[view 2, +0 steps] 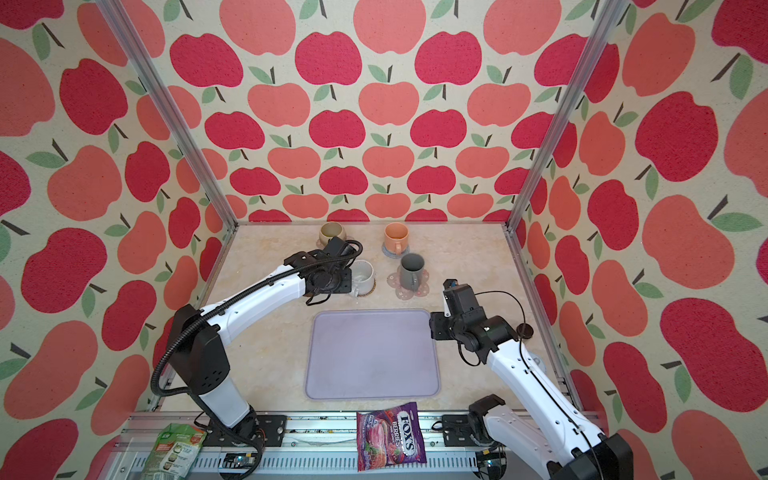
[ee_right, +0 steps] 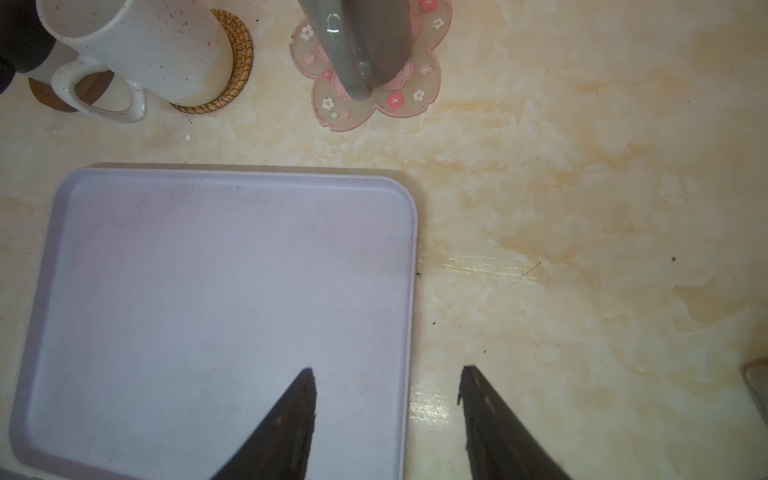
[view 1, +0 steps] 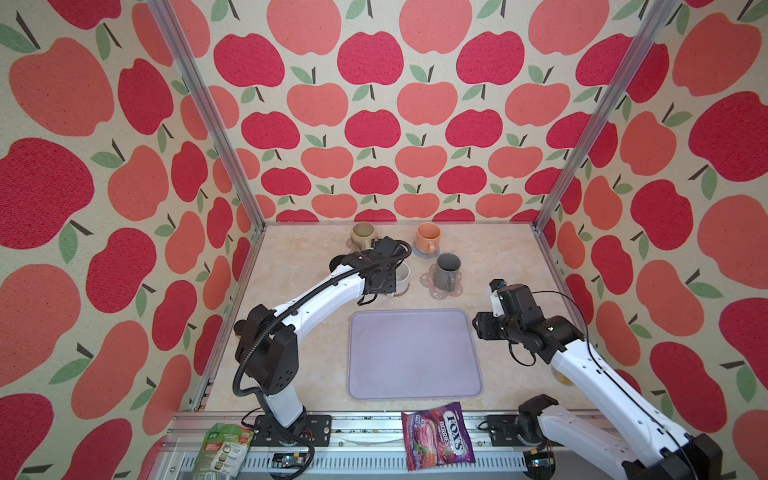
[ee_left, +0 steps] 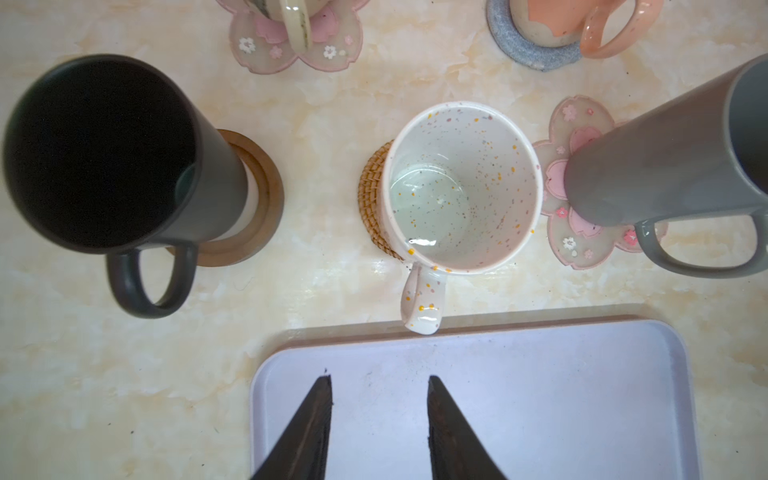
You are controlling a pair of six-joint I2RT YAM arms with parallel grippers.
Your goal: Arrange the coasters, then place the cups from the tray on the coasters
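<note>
The lavender tray [view 1: 415, 357] lies bare. Beyond it, each cup stands on a coaster. The black cup [ee_left: 104, 153] is on the brown disc [ee_left: 266, 199], the speckled white cup [ee_left: 457, 187] on the rattan mat [ee_left: 372, 199]. The grey cup [view 1: 448, 271] is on a pink flower [ee_left: 557, 232], the beige cup [view 1: 362, 235] on the other flower [ee_left: 257, 45], the orange cup [view 1: 428, 237] on the grey-blue knit [ee_left: 511, 45]. My left gripper [ee_left: 380, 380] hangs open over the tray's far edge, just short of the white cup's handle. My right gripper [ee_right: 386, 372] is open, straddling the tray's right rim.
A purple candy bag [view 1: 438, 440] and a green packet [view 1: 222, 453] lie on the front rail. A small brown-lidded jar [view 2: 525, 331] stands by the right wall behind my right arm. Patterned walls and metal posts close in three sides.
</note>
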